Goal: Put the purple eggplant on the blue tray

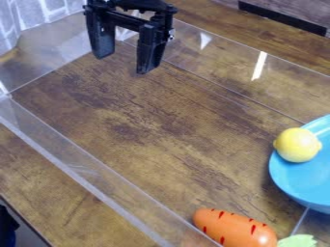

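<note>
My black gripper (125,56) hangs at the top left, above the wooden table, with its two fingers apart and nothing between them. The blue tray (299,174) lies at the right edge, partly cut off by the frame, with a yellow fruit (298,145) resting on its near-left rim area. The purple eggplant is out of view. The gripper stands far from the tray, across the table.
An orange carrot (234,229) with a green top lies at the bottom edge, left of the tray. Clear acrylic walls (77,169) fence the wooden tabletop (154,116) along the left, front and back.
</note>
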`<action>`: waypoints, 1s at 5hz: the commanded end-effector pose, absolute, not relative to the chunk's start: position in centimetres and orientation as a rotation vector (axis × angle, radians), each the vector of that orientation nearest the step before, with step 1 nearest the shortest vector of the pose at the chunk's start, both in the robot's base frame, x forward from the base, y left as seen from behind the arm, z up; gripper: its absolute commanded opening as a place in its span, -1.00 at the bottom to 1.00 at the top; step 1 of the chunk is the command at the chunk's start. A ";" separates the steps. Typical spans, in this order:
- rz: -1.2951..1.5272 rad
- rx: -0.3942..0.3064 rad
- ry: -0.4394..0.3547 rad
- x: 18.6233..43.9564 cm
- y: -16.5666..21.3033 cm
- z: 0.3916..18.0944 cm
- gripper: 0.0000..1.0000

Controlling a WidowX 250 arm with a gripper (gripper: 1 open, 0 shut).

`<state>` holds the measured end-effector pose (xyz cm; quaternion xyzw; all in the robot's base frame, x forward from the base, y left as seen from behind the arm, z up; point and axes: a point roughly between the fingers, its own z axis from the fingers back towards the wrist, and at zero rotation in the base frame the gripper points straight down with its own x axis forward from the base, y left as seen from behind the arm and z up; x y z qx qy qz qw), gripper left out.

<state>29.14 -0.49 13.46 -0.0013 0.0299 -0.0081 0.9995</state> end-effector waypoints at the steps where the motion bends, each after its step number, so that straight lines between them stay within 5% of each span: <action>1: -0.019 -0.002 0.066 29.7 0.0 12.9 1.00; 5: 0.003 0.012 0.077 32.2 2.2 12.8 1.00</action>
